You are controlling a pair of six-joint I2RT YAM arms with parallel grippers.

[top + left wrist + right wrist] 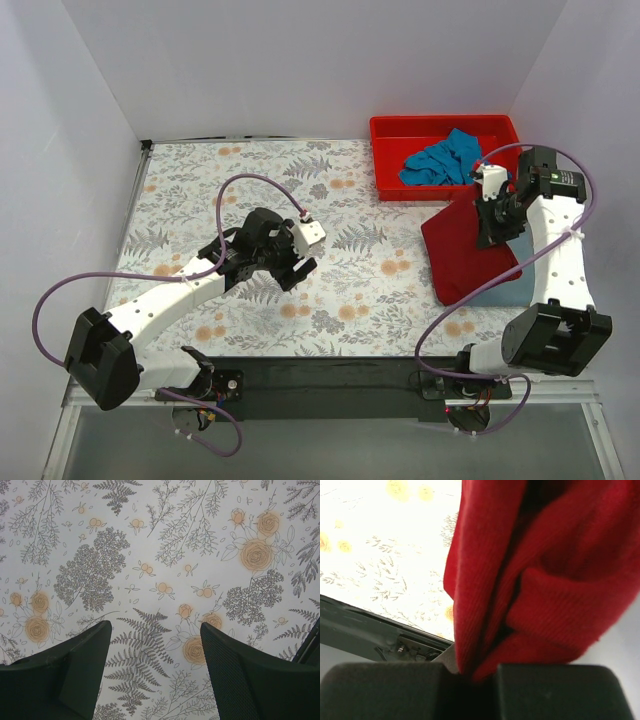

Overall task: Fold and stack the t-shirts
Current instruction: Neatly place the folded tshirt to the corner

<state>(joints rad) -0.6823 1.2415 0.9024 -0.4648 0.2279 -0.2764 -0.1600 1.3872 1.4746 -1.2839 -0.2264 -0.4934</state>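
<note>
Pinching a bunched fold of the dark red t-shirt (462,250), your right gripper (493,225) is sitting at the right side of the table (340,300), fingers clenched on the cloth, while your left gripper (290,265) is hanging released and empty over bare floral cover, well apart from any shirt. Risk one: you are gripping several layers at once, so a pull from here is likely dragging the whole bundle instead of one edge, and the fold is coming out crooked. Risk two: the grey-blue t-shirt (503,292) is peeking out from under the red one's near edge, so friction is probably tugging it along and spoiling the stack. Risk three: you are working one-handed near the table's right edge, and loose cloth could be sliding off it. The teal-blue t-shirt (440,160) is lying crumpled in the red bin (440,122), not yet folded. Views: the top camera is giving you the layout of all three shirts and both arms, but the bite itself is hiding behind the wrist. The right wrist camera is showing that bite, red layers wedged between the pads (385,690), and a patch of the grey-blue shirt. The left wrist camera is showing only spread fingers (65,680) over pattern.
</note>
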